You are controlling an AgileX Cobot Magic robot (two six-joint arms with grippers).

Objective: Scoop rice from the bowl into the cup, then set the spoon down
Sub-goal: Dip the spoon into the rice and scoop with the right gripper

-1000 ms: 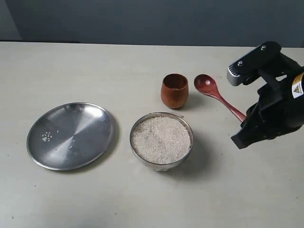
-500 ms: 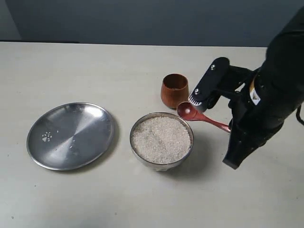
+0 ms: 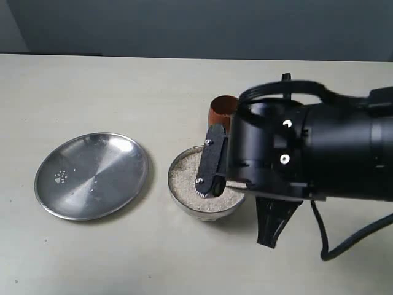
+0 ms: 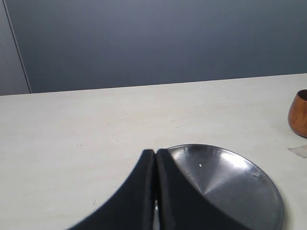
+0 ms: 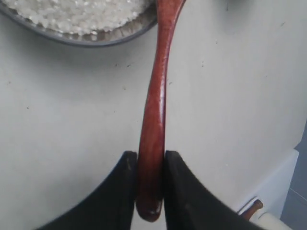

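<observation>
My right gripper (image 5: pixel 150 155) is shut on the end of the spoon's (image 5: pixel 156 96) slim reddish-brown handle. The handle runs out over the rim of the steel bowl (image 5: pixel 96 40); the spoon's head is cut off past the frame edge. White rice (image 5: pixel 81 12) fills the bowl. In the exterior view the right arm's black wrist covers much of the right half of the bowl (image 3: pixel 182 192) and part of the wooden cup (image 3: pixel 220 107), and the spoon is hidden. Rice (image 3: pixel 184 177) shows on the bowl's left side. My left gripper (image 4: pixel 156 152) is shut and holds nothing; the cup (image 4: pixel 298 112) stands far off from it.
A flat steel plate (image 3: pixel 92 175) with a small paw-print mark lies left of the bowl; the left gripper is held high, away from the plate. A black cable hangs from the right arm at the lower right of the exterior view.
The right arm has lifted the spoon off the table and swung left toward the bowl. It now looms over the bowl and cup, hiding the spoon in the exterior view.
</observation>
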